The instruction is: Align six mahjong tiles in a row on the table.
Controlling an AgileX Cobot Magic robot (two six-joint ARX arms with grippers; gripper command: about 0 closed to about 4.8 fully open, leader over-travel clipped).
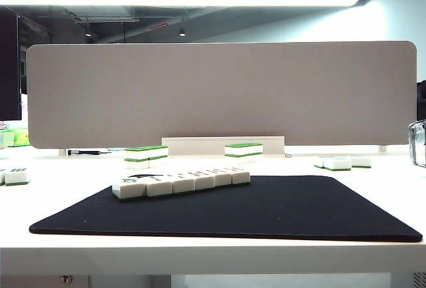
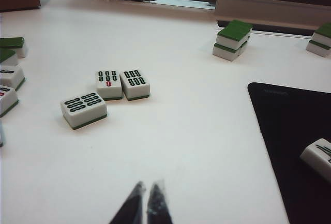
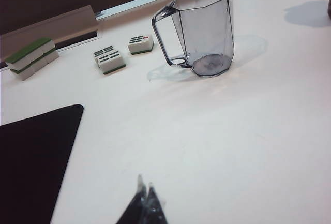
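Six mahjong tiles [image 1: 180, 182] are lined up along the black mat's [image 1: 266, 211] back edge; left gripper [image 2: 144, 195] and right gripper [image 3: 146, 195] are held clenched, empty, low over the table [image 2: 181, 146].

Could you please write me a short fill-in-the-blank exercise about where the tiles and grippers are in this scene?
1. The row of six mahjong tiles lies along the far edge of the ____ mat.
2. The left gripper hangs over the bare table with its jaws ____.
3. The right gripper is also shut; the right wrist view shows a clear ____ standing upright.

Missing words: black; shut; jug
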